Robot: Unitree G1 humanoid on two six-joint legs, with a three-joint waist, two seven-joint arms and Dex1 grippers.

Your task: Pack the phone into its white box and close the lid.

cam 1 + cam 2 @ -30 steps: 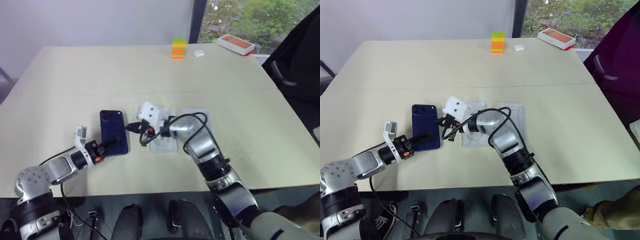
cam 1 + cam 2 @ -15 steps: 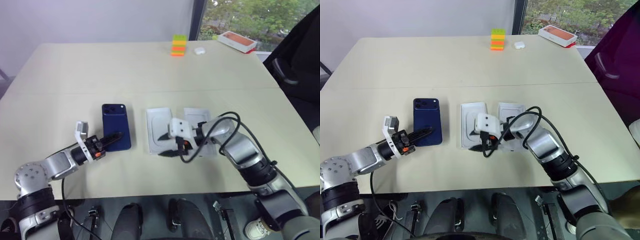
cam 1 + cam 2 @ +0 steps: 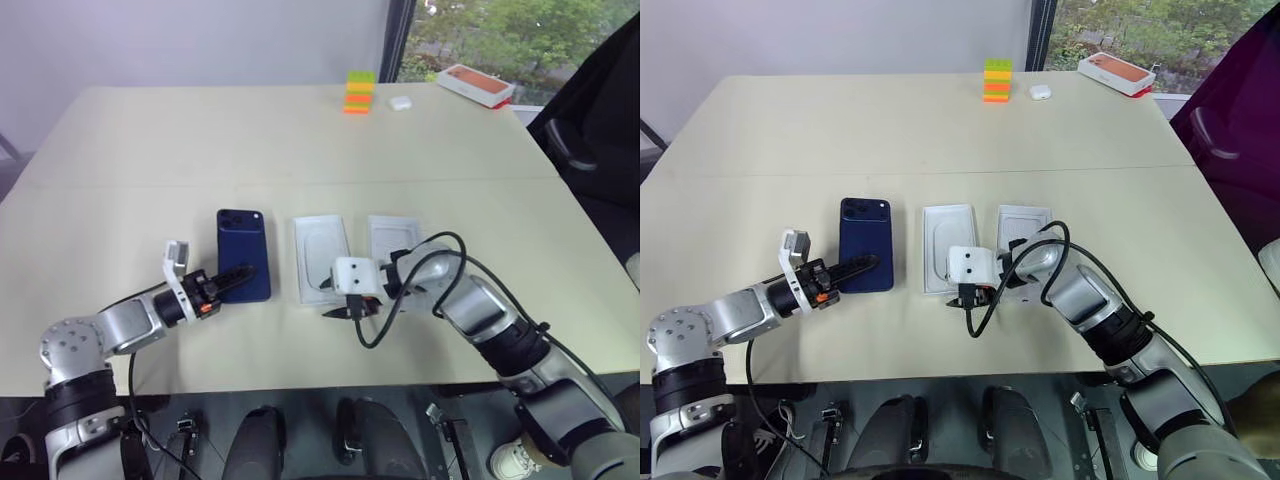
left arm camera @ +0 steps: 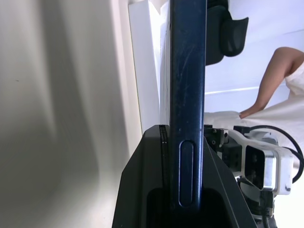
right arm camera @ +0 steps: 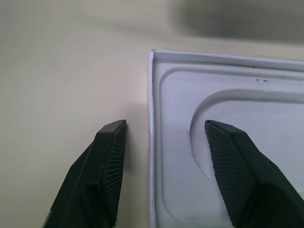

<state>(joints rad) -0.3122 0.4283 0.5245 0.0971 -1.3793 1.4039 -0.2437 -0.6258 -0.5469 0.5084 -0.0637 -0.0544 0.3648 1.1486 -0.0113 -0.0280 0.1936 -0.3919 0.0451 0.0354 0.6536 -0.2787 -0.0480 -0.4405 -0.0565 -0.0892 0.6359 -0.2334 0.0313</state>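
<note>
The phone (image 3: 243, 250), dark navy with its camera cluster at the far corner, lies left of centre. My left gripper (image 3: 238, 277) is shut on its near end. In the left wrist view the phone (image 4: 187, 71) stands edge-on between the fingers. Two shallow white rectangular pieces lie side by side to its right. The left piece (image 3: 320, 250) has a thin rim and a rounded recess. My right arm partly covers the right piece (image 3: 395, 235). I cannot tell which is the white box and which the lid. My right gripper (image 5: 166, 127) is open astride the left piece's near rim.
At the table's far edge stand a stack of coloured bricks (image 3: 358, 93), a small white object (image 3: 400, 102) and an orange-topped box (image 3: 476, 84). A dark chair (image 3: 590, 130) is at the right. A person's arm (image 4: 273, 78) shows beyond the phone.
My right gripper has left the phone's right side, swung right and down to the near end of the left white piece, and opened. My left gripper keeps its hold on the phone.
</note>
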